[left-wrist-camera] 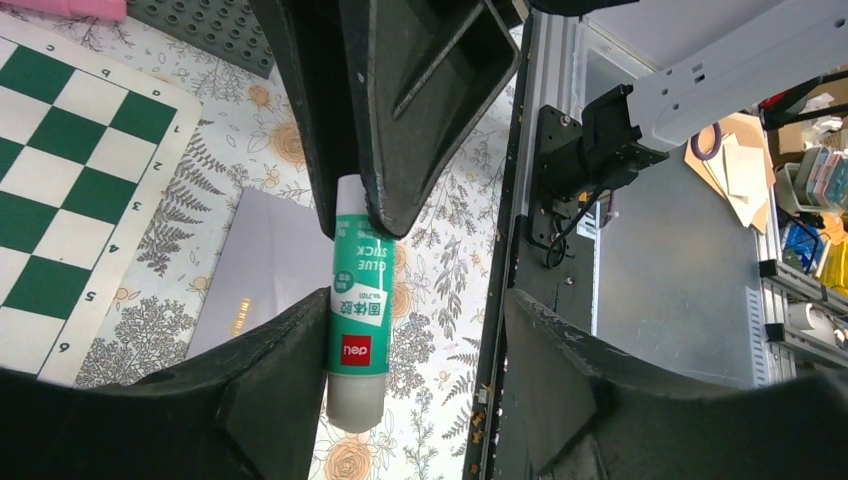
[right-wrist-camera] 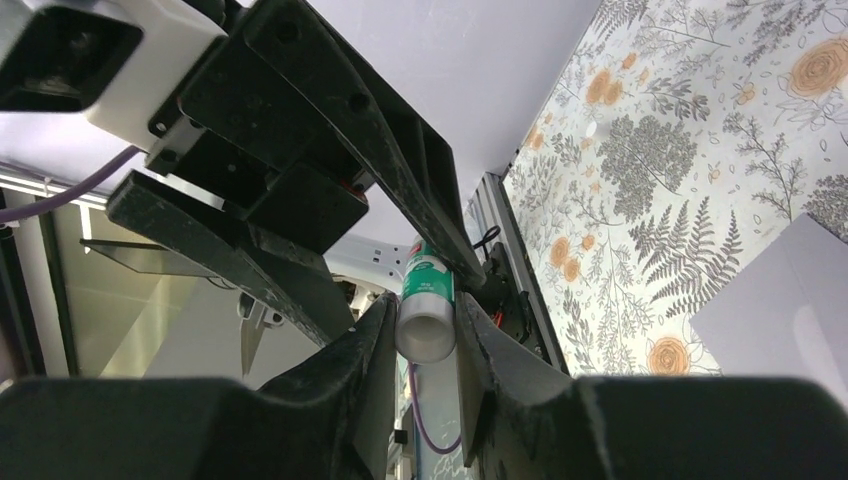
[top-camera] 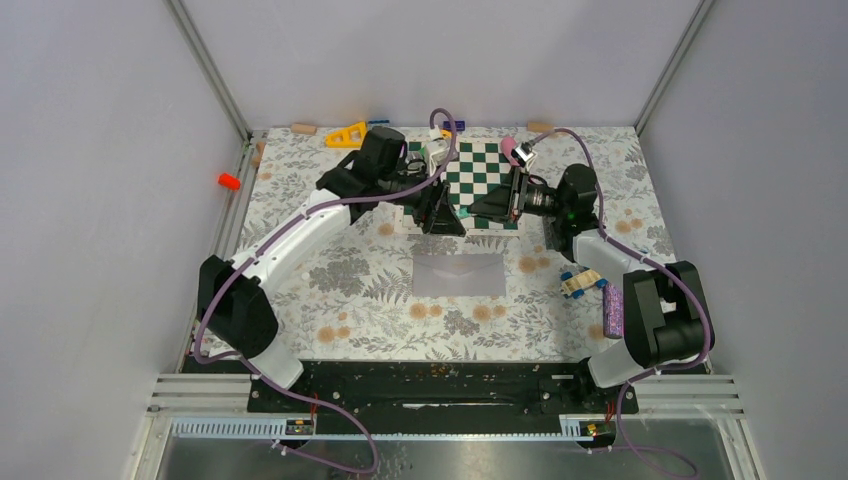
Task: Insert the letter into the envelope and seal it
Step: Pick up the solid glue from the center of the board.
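Judging by the plain light grey paper envelope [top-camera: 459,274] lying flat on the floral surface [top-camera: 340,270], no letter in sight, you're likely down to the sealing. Right now your right gripper [right-wrist-camera: 425,320] pinches the green-and-white glue stick [left-wrist-camera: 362,300], while your left gripper [left-wrist-camera: 415,330] gapes around it, closing. The right wrist view shows that pinch end-on; the top view hides most of the stick

Glue stick [left-wrist-camera: 358,320]: smooth plastic tube, glossy green-and-white printed label, matt white end. Envelope [top-camera: 459,273]: plain matt grey paper. Left gripper [left-wrist-camera: 415,310] fingers [left-wrist-camera: 250,400]: matt black plastic, faintly grainy; table cover [top-camera: 340,280]: matt floral print.
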